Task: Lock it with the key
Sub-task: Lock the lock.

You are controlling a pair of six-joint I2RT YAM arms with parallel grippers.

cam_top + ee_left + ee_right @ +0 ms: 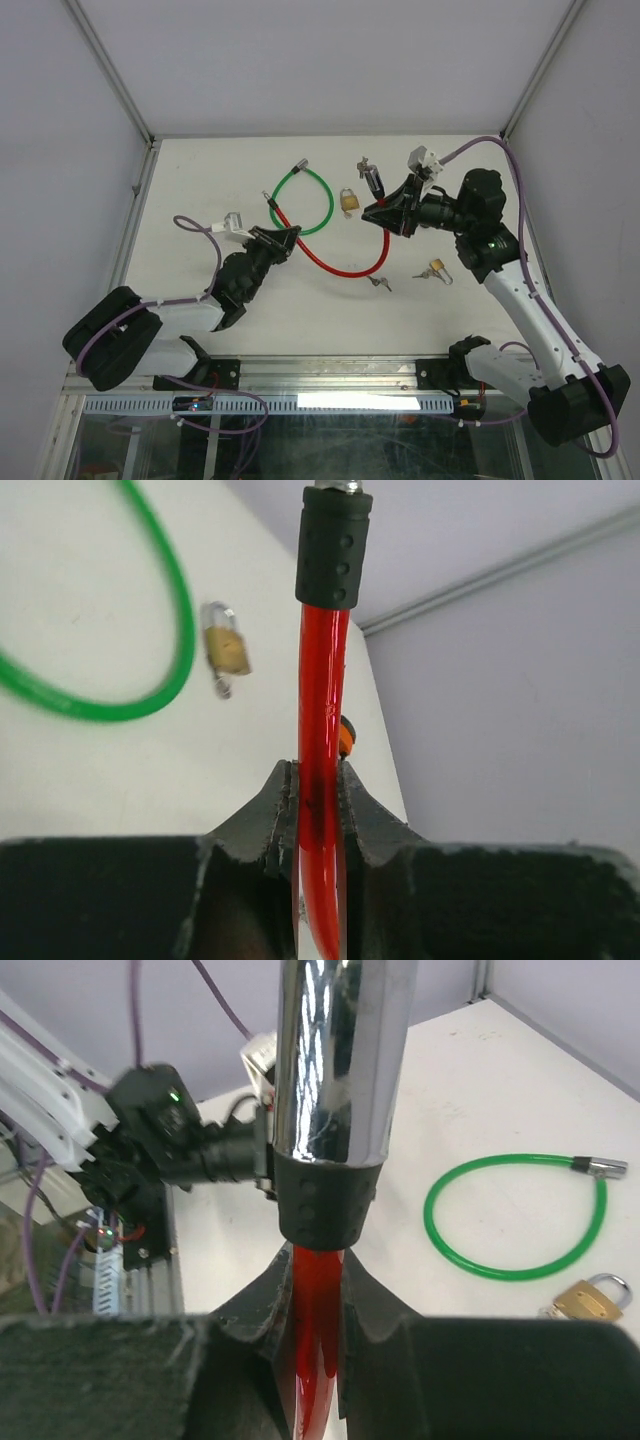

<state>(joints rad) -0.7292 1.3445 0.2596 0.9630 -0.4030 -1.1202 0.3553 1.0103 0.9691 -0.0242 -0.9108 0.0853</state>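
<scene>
A red cable lock (340, 268) curves across the table's middle. My left gripper (288, 237) is shut on the cable near its left end; in the left wrist view the cable (318, 810) runs up between the fingers to a black end sleeve (335, 540). My right gripper (377, 212) is shut on the cable's other end, just below the chrome lock cylinder (340, 1060) and its black collar (325, 1200). The cylinder (372, 181) points toward the back. A small key (381, 283) lies loose on the table below the red curve.
A green cable loop (303, 200) lies behind the red one, also in the wrist views (150, 670) (520, 1210). A brass padlock (348, 200) sits next to it. A second small padlock (437, 268) lies right of the key. White walls enclose the table.
</scene>
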